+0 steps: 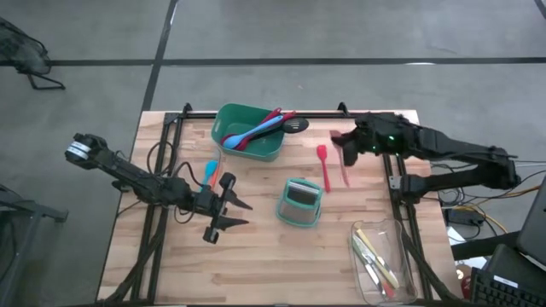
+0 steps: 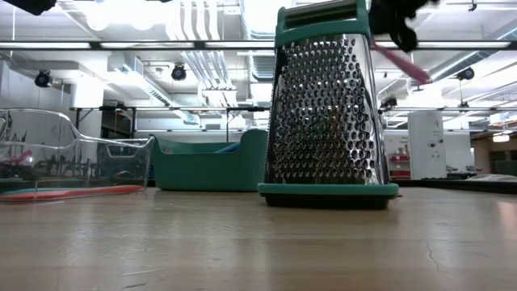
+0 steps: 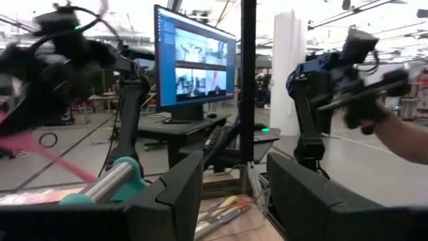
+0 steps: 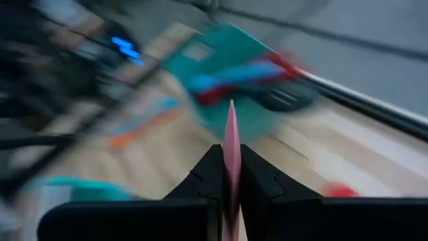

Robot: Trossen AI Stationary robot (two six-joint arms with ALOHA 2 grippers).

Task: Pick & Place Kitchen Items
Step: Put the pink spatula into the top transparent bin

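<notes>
Fingers [image 4: 257,191] of my right gripper [image 4: 231,181] are pressed together on a thin pink utensil handle [image 4: 231,144], and from above I see that gripper [image 1: 348,147] near the worktop's [image 1: 256,264] far right side, beside a red spatula [image 1: 322,162] lying flat. My left gripper [image 1: 229,205] is held high at the worktop's left with its fingers [image 3: 177,194] spread and nothing between them, near small blue and orange spatulas [image 1: 213,170]. Blue and red spoons [image 1: 256,130] rest in the green tub [image 1: 247,132], a teal grater [image 1: 299,203] stands mid-worktop, and pale-handled tools [image 1: 375,256] lie in the clear tray [image 1: 386,260].
</notes>
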